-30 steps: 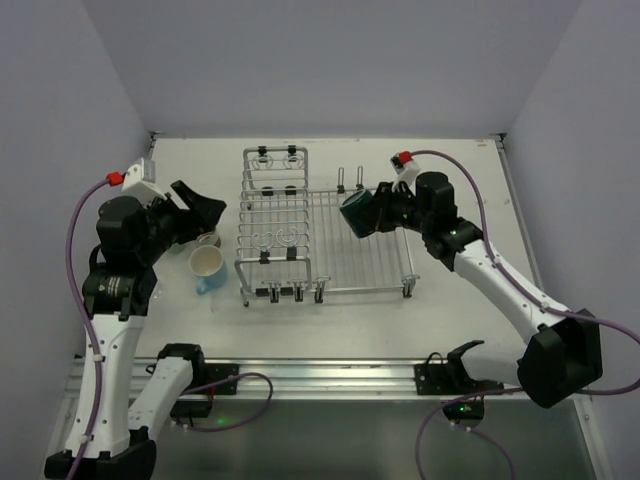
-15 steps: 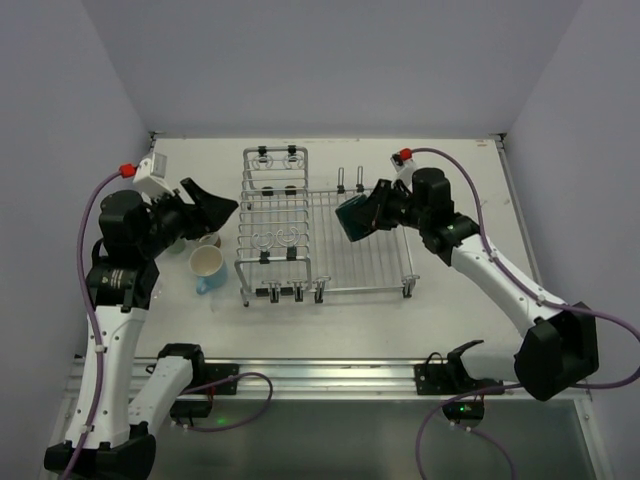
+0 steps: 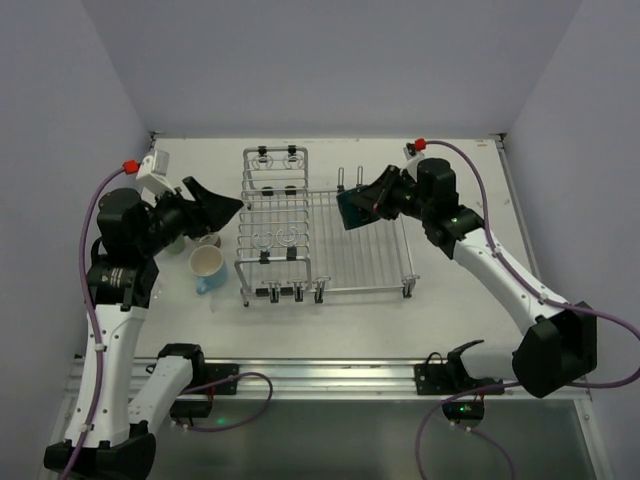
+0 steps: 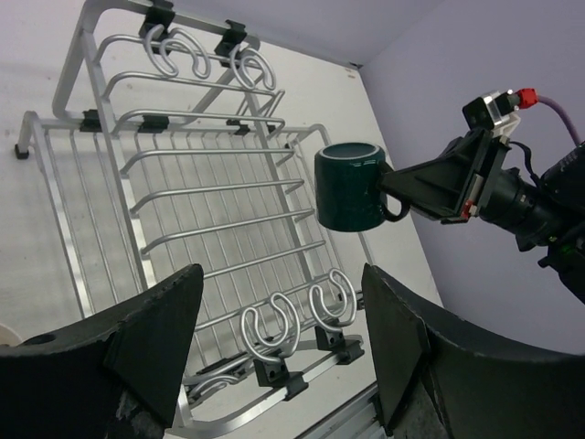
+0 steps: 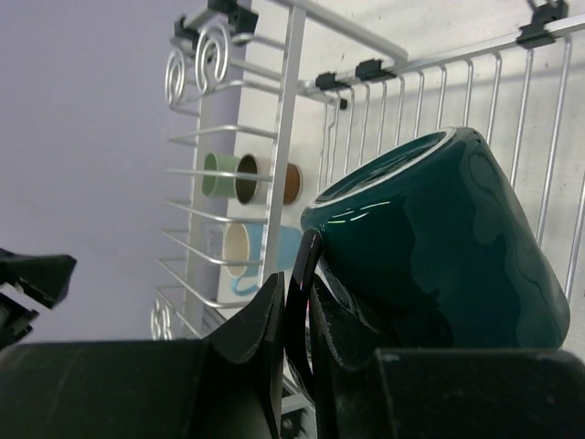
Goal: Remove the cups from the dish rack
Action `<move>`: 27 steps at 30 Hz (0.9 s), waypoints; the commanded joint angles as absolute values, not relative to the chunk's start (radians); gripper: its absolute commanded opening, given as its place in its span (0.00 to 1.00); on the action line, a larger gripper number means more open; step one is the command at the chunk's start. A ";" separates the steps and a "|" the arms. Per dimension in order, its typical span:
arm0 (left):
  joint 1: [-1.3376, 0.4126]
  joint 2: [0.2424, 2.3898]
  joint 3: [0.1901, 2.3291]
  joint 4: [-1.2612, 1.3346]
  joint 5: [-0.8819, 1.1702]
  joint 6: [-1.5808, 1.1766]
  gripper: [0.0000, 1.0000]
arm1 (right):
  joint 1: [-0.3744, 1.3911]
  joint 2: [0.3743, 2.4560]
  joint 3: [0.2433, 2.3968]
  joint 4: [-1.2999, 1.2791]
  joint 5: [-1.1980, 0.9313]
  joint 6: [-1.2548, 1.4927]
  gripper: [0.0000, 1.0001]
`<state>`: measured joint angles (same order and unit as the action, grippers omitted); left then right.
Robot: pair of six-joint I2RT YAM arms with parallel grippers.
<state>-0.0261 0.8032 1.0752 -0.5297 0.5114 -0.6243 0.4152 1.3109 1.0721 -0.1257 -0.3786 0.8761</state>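
The silver wire dish rack (image 3: 285, 228) stands mid-table and also shows in the left wrist view (image 4: 174, 174). My right gripper (image 3: 372, 196) is shut on the handle of the dark teal cup (image 3: 352, 208) and holds it clear above the rack's flat grid. The right wrist view shows the handle pinched between the fingers (image 5: 274, 311) and the cup (image 5: 439, 238) beyond them. My left gripper (image 3: 218, 207) is open and empty, left of the rack. The light-blue mug (image 3: 207, 266), the brown cup (image 3: 210, 240) and the pale green cup (image 3: 177, 244) stand on the table beneath it. A clear glass is visible.
The grey walls close in the table at the back and both sides. The metal rail with the arm bases (image 3: 330, 378) runs along the near edge. The rack's raised cup loops (image 4: 292, 320) lie right in front of my left gripper.
My right gripper has drawn the teal cup slightly back and up over the grid. My left gripper has swung a little to the right towards the rack, still open.
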 commanded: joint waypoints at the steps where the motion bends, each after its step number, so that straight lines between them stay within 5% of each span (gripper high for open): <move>1: -0.021 0.810 1.126 -0.456 0.655 -0.708 0.74 | 0.379 1.209 1.053 0.030 -0.319 1.036 0.00; 20: -0.136 0.977 1.180 0.093 0.784 -1.005 0.77 | 0.348 1.051 0.960 0.512 -0.189 1.310 0.00; 27: -0.277 1.034 1.033 0.530 0.720 -1.236 0.76 | 0.348 1.046 0.897 0.752 -0.157 1.405 0.00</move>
